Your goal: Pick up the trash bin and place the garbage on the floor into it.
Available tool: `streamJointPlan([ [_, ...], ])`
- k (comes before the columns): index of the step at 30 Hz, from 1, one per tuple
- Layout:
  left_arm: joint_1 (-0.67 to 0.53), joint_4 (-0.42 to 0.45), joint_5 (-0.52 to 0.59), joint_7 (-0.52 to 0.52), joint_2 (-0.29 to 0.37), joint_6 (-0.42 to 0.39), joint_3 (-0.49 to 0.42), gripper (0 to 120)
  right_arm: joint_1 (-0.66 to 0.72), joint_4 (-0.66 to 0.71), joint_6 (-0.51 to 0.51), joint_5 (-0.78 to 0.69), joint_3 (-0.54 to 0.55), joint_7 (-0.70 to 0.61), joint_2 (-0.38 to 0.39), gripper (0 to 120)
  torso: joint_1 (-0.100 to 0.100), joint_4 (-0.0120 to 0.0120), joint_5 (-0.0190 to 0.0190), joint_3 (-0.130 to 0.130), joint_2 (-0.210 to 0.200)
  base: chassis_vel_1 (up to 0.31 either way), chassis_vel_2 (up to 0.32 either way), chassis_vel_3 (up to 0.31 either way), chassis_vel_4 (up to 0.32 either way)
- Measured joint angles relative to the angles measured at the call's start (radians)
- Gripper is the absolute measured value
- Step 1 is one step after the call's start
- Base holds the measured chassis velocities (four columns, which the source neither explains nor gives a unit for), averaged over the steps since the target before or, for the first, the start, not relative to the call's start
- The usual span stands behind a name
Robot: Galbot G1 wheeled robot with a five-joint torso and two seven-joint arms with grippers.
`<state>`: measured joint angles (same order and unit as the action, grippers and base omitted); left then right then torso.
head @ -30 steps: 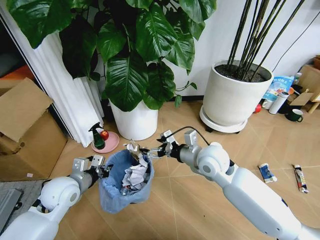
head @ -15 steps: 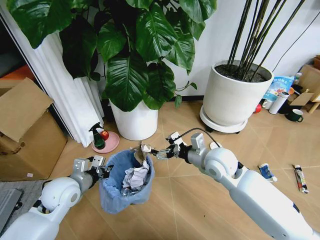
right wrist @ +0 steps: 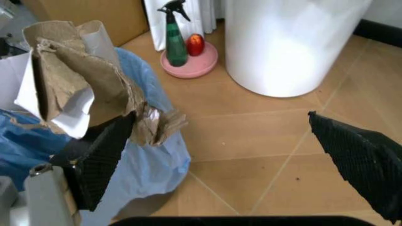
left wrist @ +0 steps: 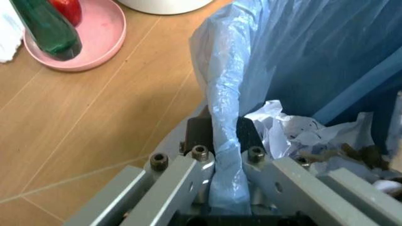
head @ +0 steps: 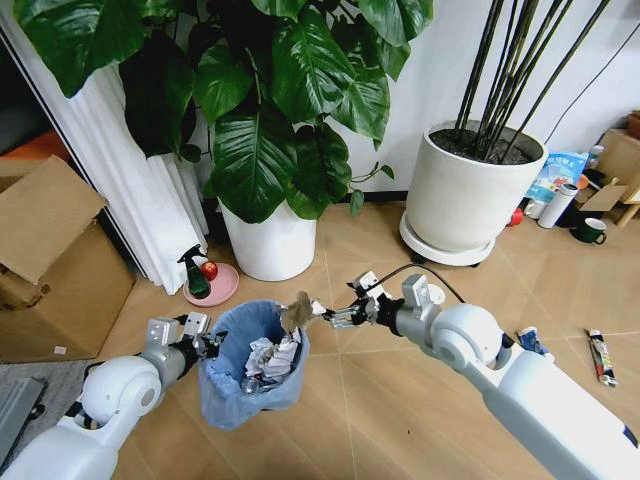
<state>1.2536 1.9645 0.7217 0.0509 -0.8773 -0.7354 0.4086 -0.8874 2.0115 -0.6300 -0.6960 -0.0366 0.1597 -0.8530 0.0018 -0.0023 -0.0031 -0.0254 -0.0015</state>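
Trash bin (head: 248, 362), being held at its rim by clamped left gripper (head: 207, 343); crumpled brown paper (head: 296, 312), resting against one finger of wide-spread right gripper (head: 325, 315), is best being freed directly above the opening.

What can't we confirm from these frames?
- Whether the brown scrap is pinched or just stuck to a pad: right wrist view shows the right gripper jaws wide apart, scrap against one.
- How full the bin is: head view, wads and bag folds cover it.
- Bin rim under the left gripper: left wrist view, blue bag wraps it.
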Motion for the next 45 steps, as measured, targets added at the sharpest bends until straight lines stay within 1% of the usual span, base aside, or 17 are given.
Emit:
streamJointPlan([
  [5, 0.001, 0.001, -0.004, 0.000, -0.003, 0.000, -0.001, 0, -0.013, 0.010, 0.007, 0.009, -0.027, 0.007, 0.022, 100, 0.000, -0.0001, 0.0000, 0.000, 0.000, 0.000, 0.000, 0.000, 0.000],
  [10, 0.002, 0.001, -0.008, -0.002, -0.003, 0.000, -0.002, 0, -0.006, 0.013, 0.036, 0.006, -0.039, -0.012, 0.004, 100, 0.000, -0.0001, 0.0001, 0.000, 0.000, 0.000, 0.000, 0.000, 0.000],
  [13, 0.003, 0.001, -0.009, -0.002, -0.003, 0.000, -0.003, 0, 0.009, 0.022, 0.060, -0.003, -0.024, -0.016, -0.005, 100, 0.000, 0.0000, -0.0002, 0.000, 0.000, 0.000, 0.000, 0.000, 0.000],
  [15, 0.003, 0.002, -0.010, -0.002, -0.003, 0.000, -0.003, 0, 0.027, 0.025, 0.099, -0.007, 0.000, -0.021, -0.013, 100, 0.000, 0.0000, 0.0000, 0.000, 0.000, 0.000, 0.000, 0.000, 0.000],
  [18, 0.003, 0.003, -0.010, -0.002, -0.003, 0.000, -0.003, 0, 0.043, 0.025, 0.120, -0.008, 0.022, -0.033, -0.024, 100, 0.000, 0.0000, -0.0001, 0.000, 0.000, 0.000, 0.000, 0.000, 0.000],
  [21, 0.002, 0.003, -0.010, -0.002, -0.003, 0.000, -0.004, 0, 0.060, 0.024, 0.126, -0.007, 0.045, -0.051, -0.036, 98, 0.000, 0.0001, -0.0001, 0.000, 0.000, 0.000, 0.000, 0.000, 0.000],
  [28, -0.001, 0.000, -0.011, -0.001, -0.009, 0.000, -0.007, 0, 0.093, 0.015, 0.130, 0.002, 0.083, -0.051, -0.052, 100, 0.000, -0.0001, 0.0000, 0.000, 0.000, 0.000, 0.000, 0.000, 0.000],
  [30, -0.002, -0.002, -0.015, 0.000, -0.012, 0.000, -0.011, 0, 0.117, 0.015, 0.129, -0.007, 0.105, -0.051, -0.060, 100, 0.000, -0.0001, -0.0001, 0.000, 0.000, 0.000, 0.000, 0.000, 0.000],
  [32, -0.004, -0.004, -0.017, 0.001, -0.017, 0.000, -0.013, 0, 0.159, 0.010, 0.125, -0.045, 0.138, -0.061, -0.076, 100, 0.000, 0.0002, -0.0002, 0.000, 0.000, 0.000, 0.000, 0.000, 0.000],
  [36, -0.004, -0.004, -0.017, 0.002, -0.017, 0.000, -0.010, 0, 0.180, 0.000, 0.121, -0.068, 0.155, -0.067, -0.087, 100, 0.000, 0.0001, -0.0001, 0.000, 0.000, 0.000, 0.000, 0.000, 0.000],
  [43, 0.002, -0.004, -0.017, 0.002, -0.016, 0.000, 0.003, 0, 0.162, -0.002, 0.119, -0.075, 0.128, -0.084, -0.087, 100, 0.000, 0.0001, 0.0000, 0.000, 0.000, 0.000, 0.000, 0.000, 0.000],
  [45, 0.002, -0.004, -0.016, 0.004, -0.021, 0.000, 0.009, 0, 0.133, -0.002, 0.119, -0.076, 0.084, -0.102, -0.081, 100, 0.000, 0.0000, 0.0001, 0.000, 0.000, 0.000, 0.000, 0.000, 0.000],
])
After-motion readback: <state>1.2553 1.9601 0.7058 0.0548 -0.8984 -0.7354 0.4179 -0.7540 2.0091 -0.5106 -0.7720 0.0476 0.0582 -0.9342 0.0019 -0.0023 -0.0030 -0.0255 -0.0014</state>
